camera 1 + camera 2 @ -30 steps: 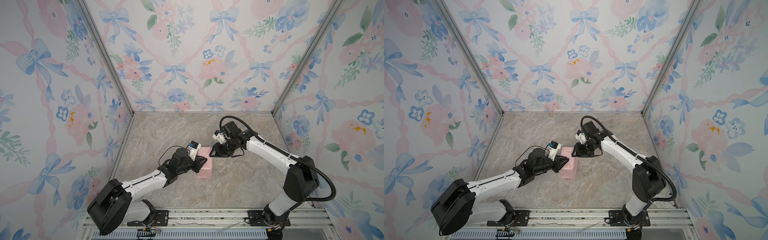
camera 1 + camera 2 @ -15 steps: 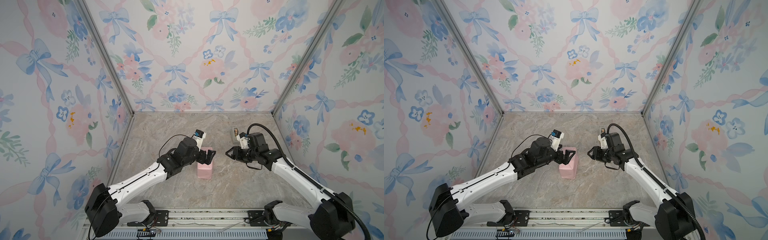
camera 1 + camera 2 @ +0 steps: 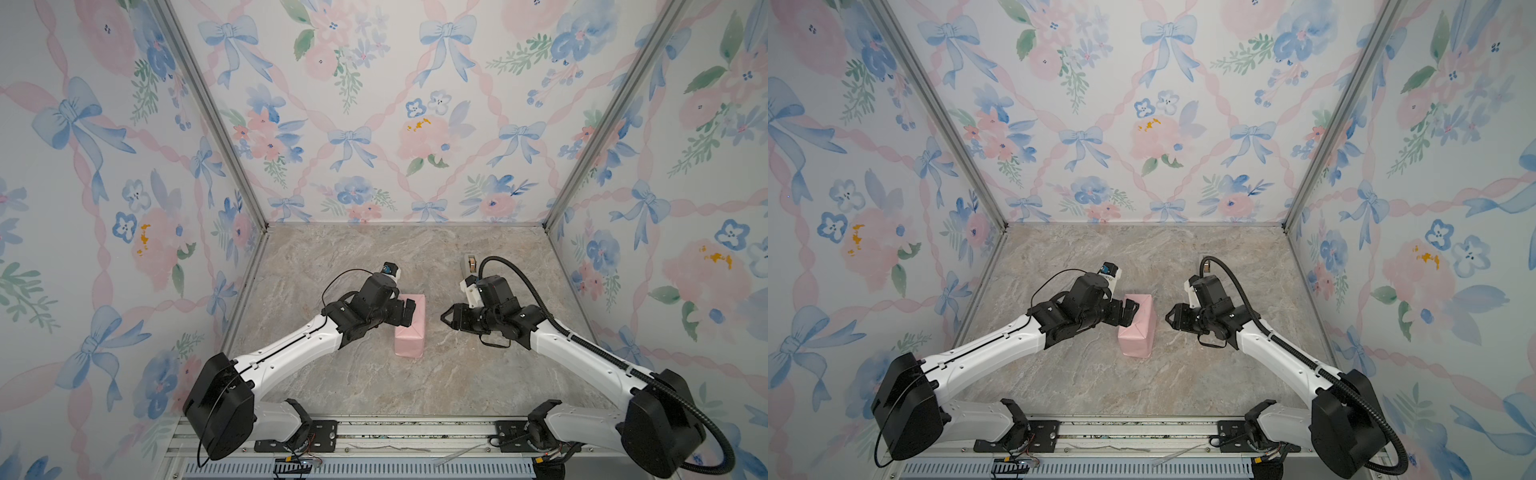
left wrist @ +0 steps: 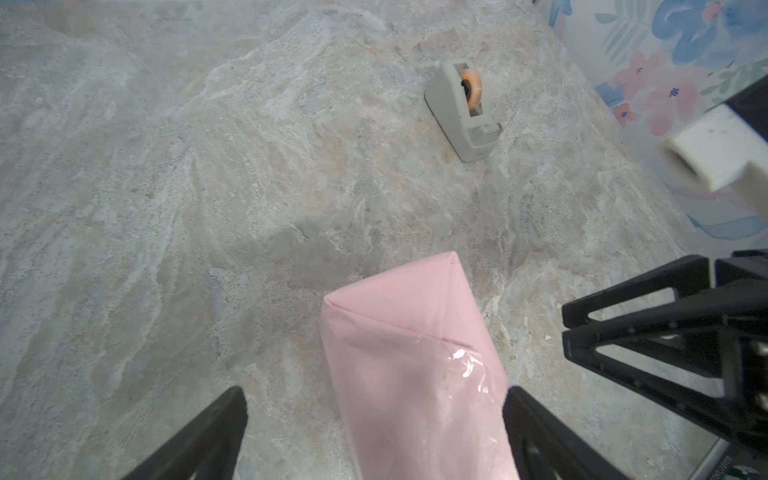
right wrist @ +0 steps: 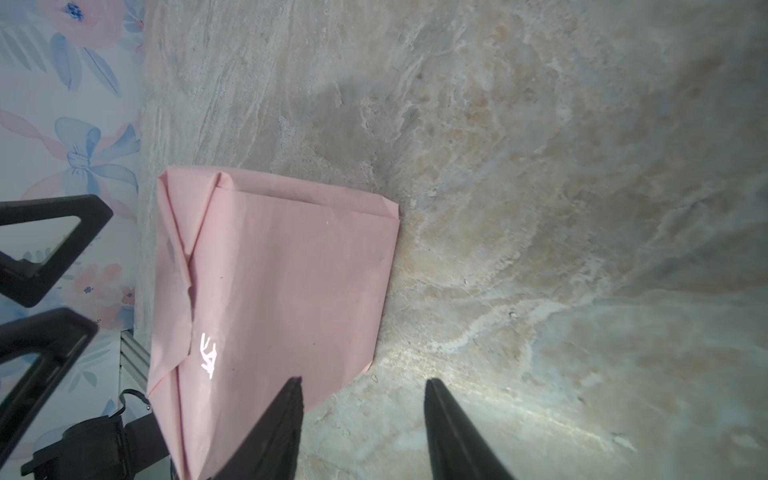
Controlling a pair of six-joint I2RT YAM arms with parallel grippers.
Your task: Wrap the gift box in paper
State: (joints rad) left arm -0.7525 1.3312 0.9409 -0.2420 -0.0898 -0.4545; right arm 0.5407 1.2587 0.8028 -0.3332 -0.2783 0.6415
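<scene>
The left gripper (image 3: 408, 313) sits just left of the paper (image 3: 410, 328), released, with its jaws spread wide. In the left wrist view one finger stands on each side of the parcel, and I cannot tell whether either touches it. The paper, pale pink side out, is folded shut into a block that stands on the tabletop (image 3: 353, 257). The gift box inside is wholly hidden. A strip of clear tape (image 4: 465, 365) glints on a seam.

To the right of the paper, and apart from it, the right gripper (image 3: 445, 320) points at it with jaws partly parted and nothing between them. Behind and right of the paper, well apart, a grey tape dispenser (image 3: 469, 264) holds an orange-tinted roll.

The tabletop is marbled beige-grey. Wallpaper (image 3: 374, 104) with blue bows and pink flowers covers three walls. A metal rail (image 3: 374, 432) runs in front of the paper.
</scene>
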